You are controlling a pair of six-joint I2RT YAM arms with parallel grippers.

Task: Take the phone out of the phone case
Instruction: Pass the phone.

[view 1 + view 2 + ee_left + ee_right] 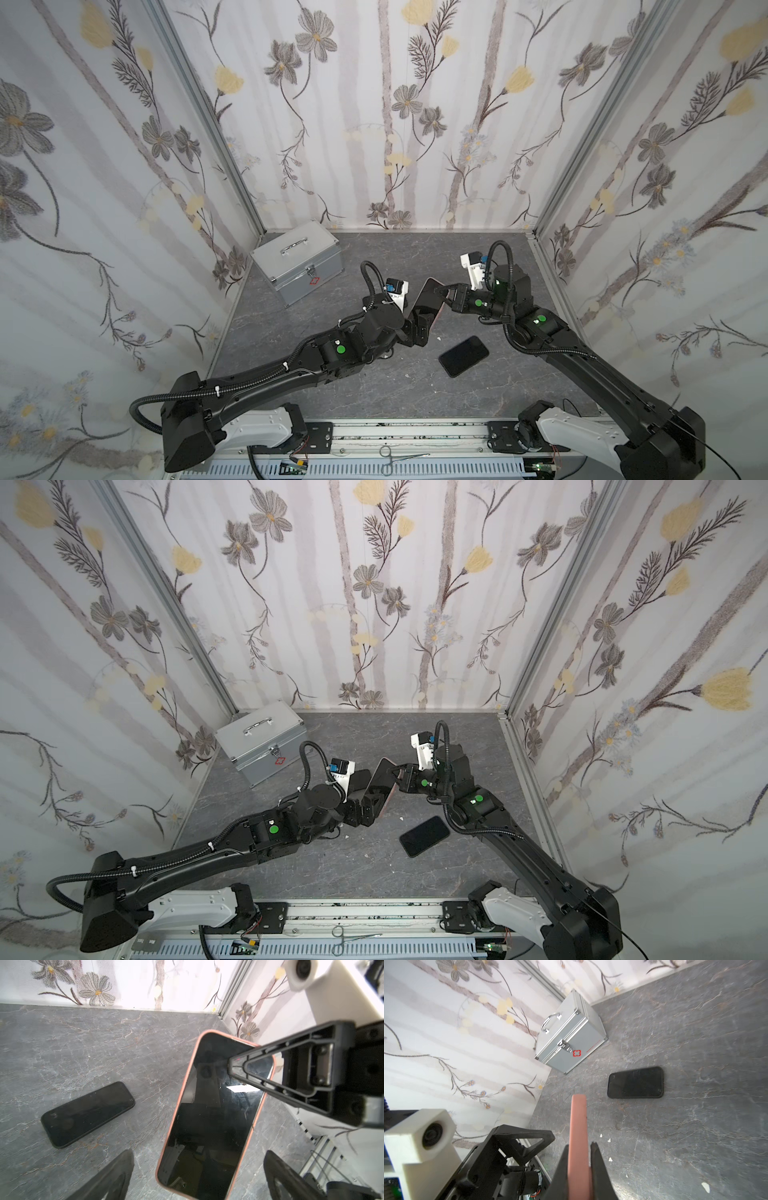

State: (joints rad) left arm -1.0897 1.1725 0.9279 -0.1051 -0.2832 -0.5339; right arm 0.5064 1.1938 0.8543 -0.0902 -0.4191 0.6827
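Note:
A phone with a dark screen (216,1118) sits inside a pink phone case (182,1093), held tilted above the table in both top views (430,297) (380,781). My right gripper (579,1146) is shut on the case's upper end, one finger on the screen side and one on the back (442,293). My left gripper (198,1152) stands open at the case's lower end, with its fingers (116,1174) clear of both long edges. In a top view the left gripper (424,320) sits just below the case.
A second black phone (464,355) (88,1114) (635,1082) lies flat on the grey marbled table, near the right arm. A silver metal box with a handle (297,262) (571,1036) stands at the back left corner. Small white crumbs (705,1186) dot the table. Forceps (399,457) lie on the front rail.

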